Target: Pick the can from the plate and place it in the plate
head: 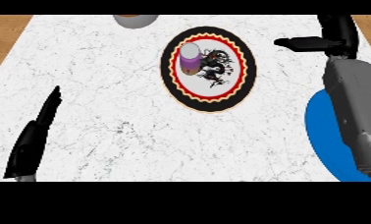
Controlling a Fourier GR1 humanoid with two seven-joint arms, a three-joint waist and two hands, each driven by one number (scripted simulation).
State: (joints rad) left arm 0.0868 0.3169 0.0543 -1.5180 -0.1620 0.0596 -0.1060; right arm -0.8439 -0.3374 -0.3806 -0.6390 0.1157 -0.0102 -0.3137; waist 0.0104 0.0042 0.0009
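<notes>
A purple can [190,59] with a grey top stands on the left part of a black plate [239,78] that has a red and yellow ring and a dragon picture. A plain blue plate [326,139] lies at the right edge, partly under my right forearm. My right hand [330,39] hovers to the right of the black plate, fingers relaxed and pointing left, holding nothing and well apart from the can. Near the lower left edge rests my left hand [36,134], fingers straight.
A grey rounded object [135,20] shows at the counter's far edge, left of the black plate. The white marble counter [109,85] ends in a wooden strip [11,31] at the top left.
</notes>
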